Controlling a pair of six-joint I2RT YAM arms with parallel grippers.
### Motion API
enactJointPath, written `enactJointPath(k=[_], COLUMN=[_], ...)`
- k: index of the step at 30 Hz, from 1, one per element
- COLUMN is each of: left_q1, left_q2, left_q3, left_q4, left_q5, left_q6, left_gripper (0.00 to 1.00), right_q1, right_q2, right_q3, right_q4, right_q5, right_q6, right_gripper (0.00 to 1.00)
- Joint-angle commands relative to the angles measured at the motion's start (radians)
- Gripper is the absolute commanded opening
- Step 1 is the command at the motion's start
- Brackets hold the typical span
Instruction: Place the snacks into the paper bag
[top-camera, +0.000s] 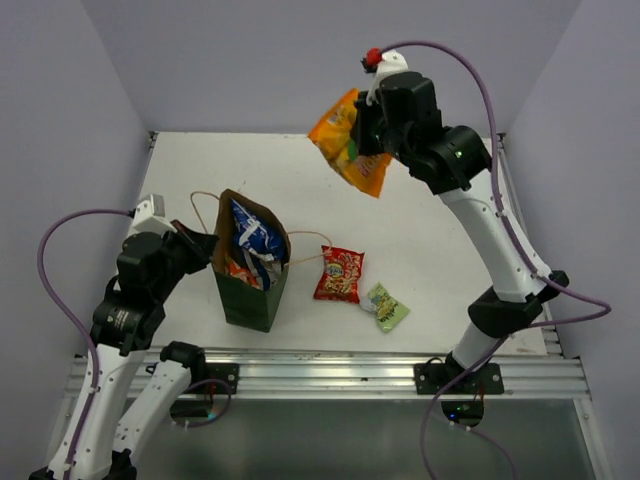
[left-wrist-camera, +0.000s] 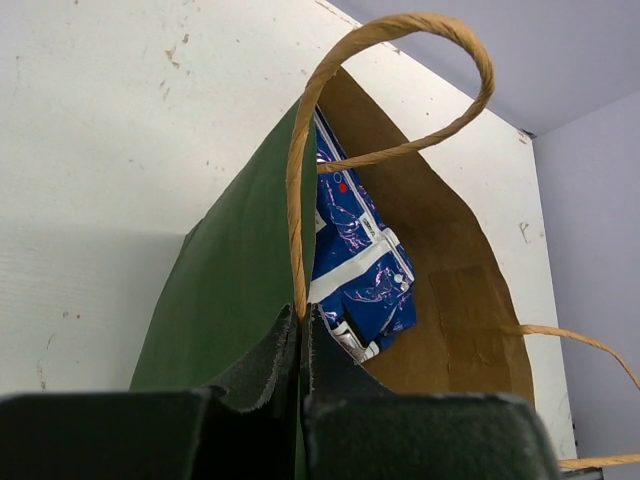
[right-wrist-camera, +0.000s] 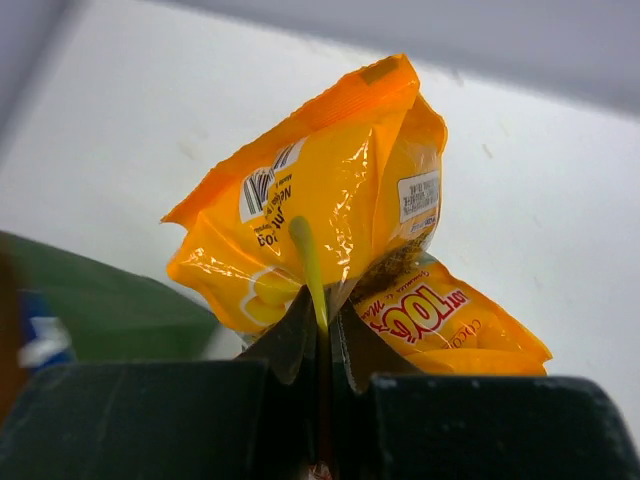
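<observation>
The right end effector (right-wrist-camera: 322, 318) is clamping a glossy orange snack packet (right-wrist-camera: 300, 210) high above the white tabletop (top-camera: 440, 260); the left end effector (left-wrist-camera: 302, 325) is pinching the upright dark-green paper bag (left-wrist-camera: 225, 280) by its rim.

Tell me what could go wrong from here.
The right gripper pinches only a crumpled fold of the orange packet, so it might slip loose. The blue-and-white bag lies inside the paper bag, so the packet could snag there. The left gripper grips just one rim; a push may tip the bag.

Paper bag (top-camera: 245, 290) mouth open — blue packet (top-camera: 252, 238) fills half; handles (left-wrist-camera: 425, 19) perhaps obstruct.
</observation>
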Motion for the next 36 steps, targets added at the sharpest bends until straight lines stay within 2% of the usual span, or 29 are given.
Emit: enactJointPath(k=[1, 2, 4, 8, 14, 18, 24, 31, 36], left_q1=[-0.007, -0.007, -0.007, -0.007, -0.007, -0.007, -0.007, -0.007, -0.007], left_q2=[0.008, 0.009, 0.011, 0.006, -0.003, -0.009, -0.014, -0.021, -0.021], left_q3=[-0.011, -0.011, -0.006, -0.005, -0.014, -0.026, -0.032, -0.034, -0.028], left_q4=[0.069, 0.073, 0.070, 0.065, 0.066, 0.071, 0.073, 0.079, 0.083], left_q5=[0.018, 0.019, 0.019, 0.022, 0.024, 0.024, 0.050, 0.051, 0.061], left_q6=[-0.011, -0.011, -0.010, -0.010, -0.008, -0.010, -0.010, -0.008, -0.004], left_gripper=[0.00, 0.00, 0.00, 0.00, 0.00, 0.00, 0.00, 0.00, 0.00], right_q1=[0.131, 0.174, 0.222, 0.363, 0.501, 0.530, 0.567, 0.616, 0.627], right_q2=[0.111, 0.141, 0.184, 0.190, 0.233, 0.244, 0.274, 0.288, 0.313], right_q3=[0.359, 0.465, 0.487, 0.361, 0.258, 0.207, 0.172, 0.021, -0.011], right_q4=[-0.088, -0.093, -0.058, 0.072, 0.111, 0.140, 0.089, 0.079, 0.083], right_q5=[-0.091, -0.111, -0.169, -0.237, -0.243, -0.248, -0.243, -0.204, -0.176], right_q6=[0.033, 0.065, 0.090, 0.160, 0.173, 0.191, 0.167, 0.144, 0.138], right_gripper=[0.00, 0.00, 0.00, 0.00, 0.00, 0.00, 0.00, 0.00, 0.00])
